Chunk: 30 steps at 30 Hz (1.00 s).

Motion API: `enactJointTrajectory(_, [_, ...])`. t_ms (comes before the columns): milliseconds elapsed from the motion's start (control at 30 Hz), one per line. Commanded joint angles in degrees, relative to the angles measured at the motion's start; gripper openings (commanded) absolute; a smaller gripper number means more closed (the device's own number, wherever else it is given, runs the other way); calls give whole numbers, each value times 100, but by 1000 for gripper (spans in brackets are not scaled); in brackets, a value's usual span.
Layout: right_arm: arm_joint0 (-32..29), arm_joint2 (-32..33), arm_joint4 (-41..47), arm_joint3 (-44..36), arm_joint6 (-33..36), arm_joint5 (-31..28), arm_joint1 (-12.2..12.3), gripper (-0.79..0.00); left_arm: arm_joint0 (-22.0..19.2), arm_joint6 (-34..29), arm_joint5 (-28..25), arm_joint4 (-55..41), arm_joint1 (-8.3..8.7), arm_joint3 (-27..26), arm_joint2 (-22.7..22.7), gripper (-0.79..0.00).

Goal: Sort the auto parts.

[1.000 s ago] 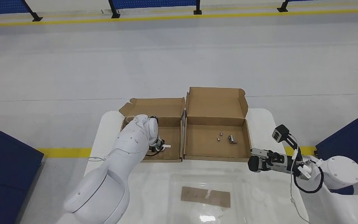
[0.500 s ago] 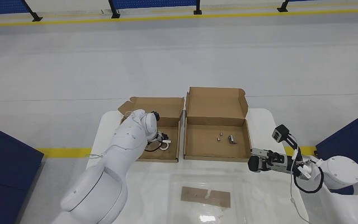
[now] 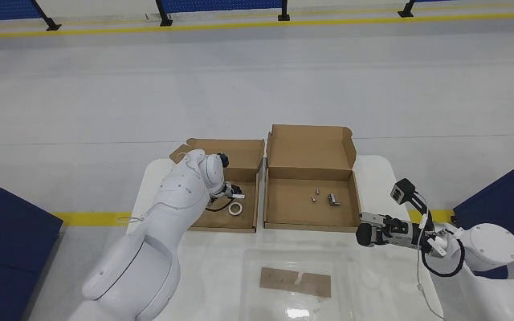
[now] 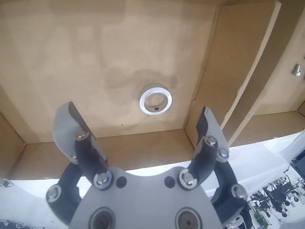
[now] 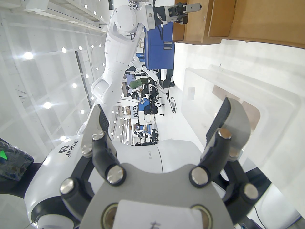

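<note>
A silver metal ring [image 3: 235, 209] [image 4: 142, 101] lies flat on the floor of the left cardboard box [image 3: 245, 160], near its front wall. My left gripper [image 3: 230, 193] [image 4: 137, 108] hangs open just above the ring, holding nothing. The right cardboard box [image 3: 309, 152] holds a small bolt [image 3: 316, 193] [image 4: 297, 69] and a metal bracket [image 3: 333, 201]. My right gripper [image 3: 363, 234] [image 5: 162, 107] is open and empty, level with the table off the right box's front right corner.
A clear plastic tray [image 3: 265, 261] [image 5: 238, 84] with a brown card [image 3: 295, 282] in it sits at the table's front. The two boxes stand side by side with their lids up. The left gripper [image 5: 190, 7] shows far off in the right wrist view.
The left gripper has let go of the ring, which now lies on the box floor, and has drawn back towards the box's far side. The right arm has not moved.
</note>
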Motion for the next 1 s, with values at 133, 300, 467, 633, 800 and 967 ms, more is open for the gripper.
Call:
enactJointTrajectory(133, [-1,0,1,0,0,-1,0,0,0,0,0,0,0,0,0,0])
enactJointTrajectory(300, [-1,0,1,0,0,-1,0,0,-5,212,-72,-358,80,-215,-240,0])
enactJointTrajectory(467, [-1,0,1,0,0,-1,0,0,53,363,-313,-874,272,-647,-640,0])
enactJointTrajectory(633, [-1,0,1,0,0,-1,0,0,472,336,-474,-1288,587,-1627,-1144,0])
enactJointTrajectory(800, [-1,0,1,0,0,-1,0,0,1920,44,54,-1340,1132,-4307,-2069,0])
enactJointTrajectory(967, [-1,0,1,0,0,-1,0,0,4114,-522,1053,-975,1593,-7936,-3254,0])
